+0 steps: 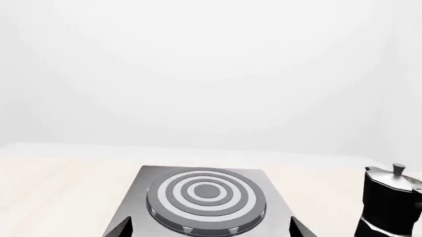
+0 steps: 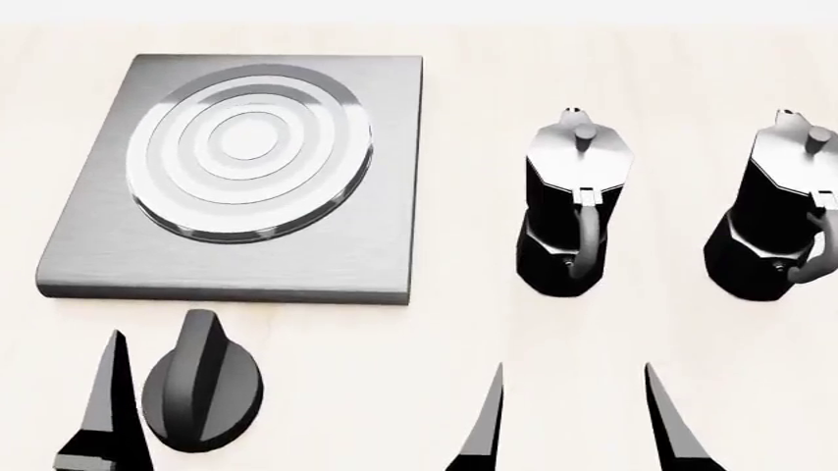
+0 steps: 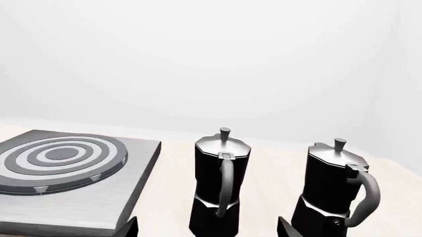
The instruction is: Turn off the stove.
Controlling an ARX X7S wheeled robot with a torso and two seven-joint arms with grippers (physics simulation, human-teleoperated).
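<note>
stove knob [image 2: 200,385] sits betw spread left gripper [image 2: 196,412] fingers; right gripper [image 2: 572,417] also spread, nr pots.

Brushed metal stove [image 2: 249,265] w/ matt ridged knob [image 2: 203,388].

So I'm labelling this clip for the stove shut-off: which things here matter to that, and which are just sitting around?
Part of the job:
- stove plate with its ringed burner
- black ridged knob, in front of the plate
- left claw, open around the knob

Just lying about:
- nearer moka pot
- farther moka pot
- right claw, open, empty
</note>
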